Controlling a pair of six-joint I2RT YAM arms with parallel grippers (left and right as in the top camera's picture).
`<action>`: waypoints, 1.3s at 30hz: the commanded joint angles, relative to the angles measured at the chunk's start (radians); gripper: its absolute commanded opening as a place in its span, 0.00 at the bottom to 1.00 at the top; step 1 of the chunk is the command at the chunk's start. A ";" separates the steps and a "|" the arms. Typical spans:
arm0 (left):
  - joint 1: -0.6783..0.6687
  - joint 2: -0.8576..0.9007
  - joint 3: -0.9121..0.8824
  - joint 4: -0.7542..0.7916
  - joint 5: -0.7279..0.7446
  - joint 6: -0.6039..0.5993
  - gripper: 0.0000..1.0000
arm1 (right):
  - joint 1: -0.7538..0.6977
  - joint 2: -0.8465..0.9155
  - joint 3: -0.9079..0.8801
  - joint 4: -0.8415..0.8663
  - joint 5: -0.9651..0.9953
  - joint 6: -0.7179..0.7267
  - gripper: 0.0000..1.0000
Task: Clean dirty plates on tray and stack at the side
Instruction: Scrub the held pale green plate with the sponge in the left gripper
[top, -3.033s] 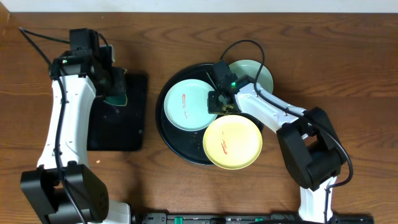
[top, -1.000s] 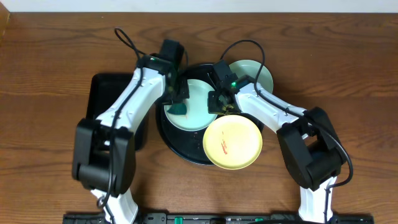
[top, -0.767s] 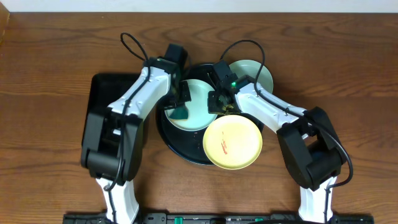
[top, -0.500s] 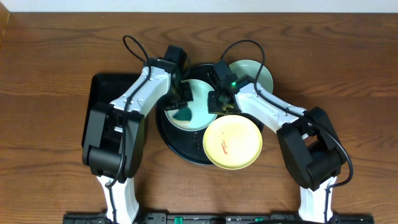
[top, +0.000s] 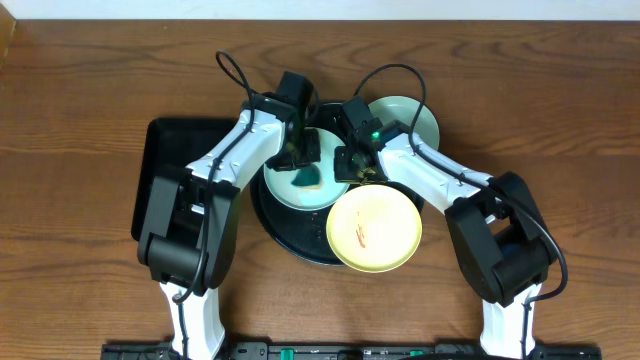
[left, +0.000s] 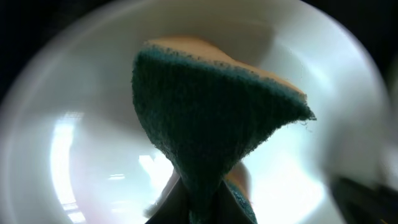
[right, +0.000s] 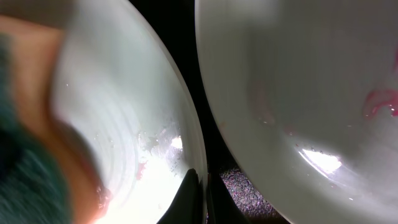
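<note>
Pinching a green sponge (top: 306, 178) in the left tool (top: 298, 158), pressed down on the blue-green plate (top: 283, 190) inside the round black tray (top: 272, 228), likely to scrub off its smear. Nipping that plate's rim in the right tool (top: 347, 168), drawn narrow, apparently to stop it sliding under the wipe. Yellow plate (top: 375, 228) overlapping the tray's lower right rim, second blue-green plate (top: 418, 118) at its upper right edge, both seemingly uncleaned. From overhead, layout only; from the right wrist, faint pink residue beside the sponge and a red streak on a neighbouring plate; from the left wrist, just sponge on glossy plate
</note>
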 joint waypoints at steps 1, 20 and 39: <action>0.009 0.018 -0.008 -0.040 -0.328 -0.106 0.07 | 0.004 0.015 0.002 -0.013 0.018 -0.028 0.01; 0.002 0.018 -0.008 -0.173 0.325 0.202 0.07 | 0.004 0.015 0.002 -0.013 0.018 -0.028 0.01; 0.003 0.018 0.005 -0.134 -0.397 -0.100 0.07 | 0.004 0.015 0.002 -0.012 0.018 -0.027 0.01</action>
